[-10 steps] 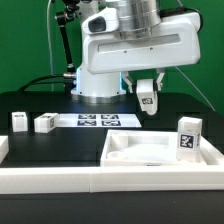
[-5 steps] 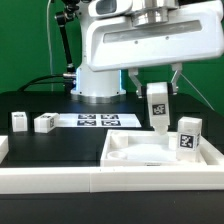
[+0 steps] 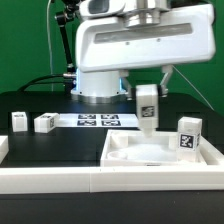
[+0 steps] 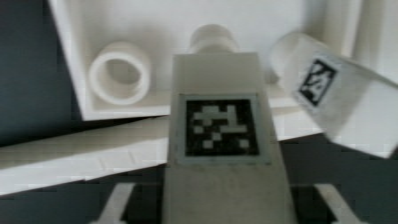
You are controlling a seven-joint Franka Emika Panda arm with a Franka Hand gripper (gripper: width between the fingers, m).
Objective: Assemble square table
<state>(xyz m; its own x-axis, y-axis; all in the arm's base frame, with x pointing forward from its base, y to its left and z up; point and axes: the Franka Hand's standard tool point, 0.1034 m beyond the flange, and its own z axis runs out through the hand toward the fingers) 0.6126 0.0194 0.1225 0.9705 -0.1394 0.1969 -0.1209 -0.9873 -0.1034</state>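
Grips the held leg (image 3: pixel 147 112), a small white block of the square table, in the gripper (image 3: pixel 147 92) of the Franka arm, with both fingers clamped narrow against its upper part and its black-and-white tag turned toward the exterior camera. Holds it upright over the far side of the square table top (image 3: pixel 160 163), a white tray with a raised rim lying at the front of the black work surface (image 3: pixel 60 148), toward the exterior view's right. Holds the lower end about level with the tray's back rim; it is hanging above the tray floor. Looks straight down the same leg in the wrist view, with the tag broad across its face and a narrower tip pointing at the white top beneath, near a round socket (image 4: pixel 121 75) by one corner of the rim. Shows a second leg (image 3: pixel 187 136) upright at the tray's corner on the exterior view's right, tag facing the camera, base hidden behind the rim, near the held one. Has a third leg (image 3: pixel 19 121) standing and a fourth leg (image 3: pixel 45 123) lying on its side close together on the black surface at the exterior view's left, well apart from the tray, with the marker board (image 3: pixel 98 120) lying flat just beside the fourth, toward the exterior view's right. Fronts the scene with a long white rail (image 3: pixel 50 182) along the near edge.
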